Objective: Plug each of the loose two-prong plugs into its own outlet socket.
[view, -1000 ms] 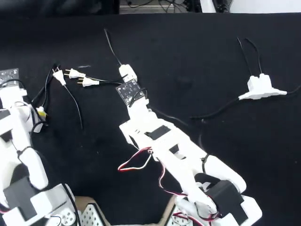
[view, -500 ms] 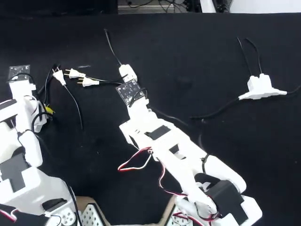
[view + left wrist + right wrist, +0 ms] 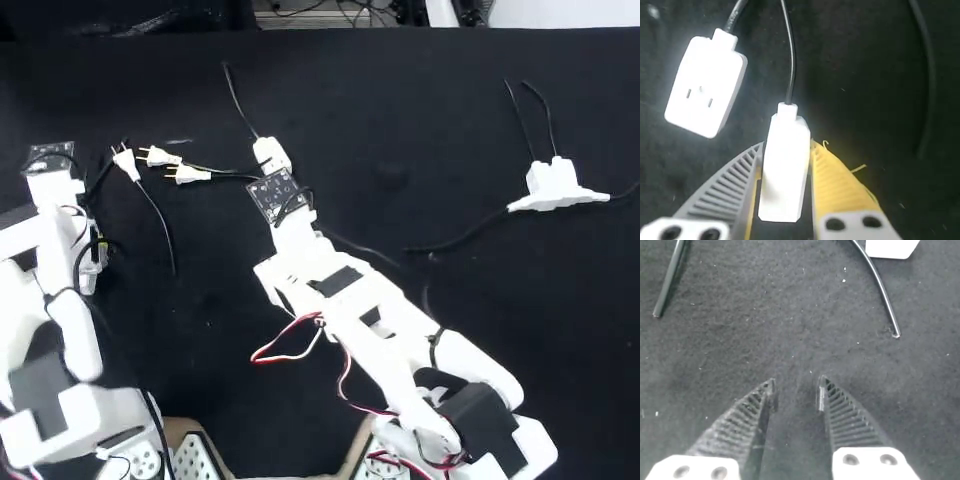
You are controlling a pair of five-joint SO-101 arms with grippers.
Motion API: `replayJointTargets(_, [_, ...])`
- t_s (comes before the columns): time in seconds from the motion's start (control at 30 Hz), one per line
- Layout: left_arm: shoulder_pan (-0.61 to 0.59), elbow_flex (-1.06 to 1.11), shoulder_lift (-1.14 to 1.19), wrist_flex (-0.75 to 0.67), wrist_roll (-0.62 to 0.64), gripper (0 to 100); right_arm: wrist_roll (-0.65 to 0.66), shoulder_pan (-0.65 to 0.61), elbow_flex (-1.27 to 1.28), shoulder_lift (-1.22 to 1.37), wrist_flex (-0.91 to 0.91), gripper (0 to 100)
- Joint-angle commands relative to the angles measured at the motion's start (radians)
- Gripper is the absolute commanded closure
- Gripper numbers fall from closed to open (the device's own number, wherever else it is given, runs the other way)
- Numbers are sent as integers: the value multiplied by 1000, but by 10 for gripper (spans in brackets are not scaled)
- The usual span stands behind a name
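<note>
We see the left gripper (image 3: pixel 785 147) clenched on a white outlet socket. Its ribbed fingers (image 3: pixel 835 175) press both long sides, and the cord (image 3: pixel 790 60) leaves the socket's far end; we cannot make out its slots. Just ahead of this gripper and off to one side lies another socket (image 3: pixel 705 95), two slots facing up, apart from the held one. The right gripper (image 3: pixel 795 387) is released, jaws parted above the black table (image 3: pixel 765 315). Ahead of it a thin cord (image 3: pixel 877 285) curves away from a white piece (image 3: pixel 890 247) at the view's edge. From above, three loose plugs (image 3: pixel 160 157) lie between the two arms, and an outlet block (image 3: pixel 555 185) sits well apart from the right gripper.
</note>
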Motion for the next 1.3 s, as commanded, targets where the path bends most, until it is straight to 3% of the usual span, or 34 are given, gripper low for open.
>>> replayJointTargets(0.0, [35,-47,-186,115,6,970,9,-12,-51,1,-26,874])
replayJointTargets(0.3, [163,-39,-559,428,11,970,9,-8,-47,-7,-20,874])
replayJointTargets(0.4, [232,33,-663,445,77,970,9,28,-50,-7,-20,874])
replayJointTargets(0.53, [371,225,-735,318,97,970,8,68,-53,-8,-18,874])
replayJointTargets(0.73, [527,410,-738,117,14,970,3,98,-41,-65,-14,874])
replayJointTargets(1.07, [639,455,-738,-31,75,964,0,147,-33,-105,-6,874])
replayJointTargets(1.27, [639,578,-738,-161,84,837,0,147,-33,-105,-6,874])
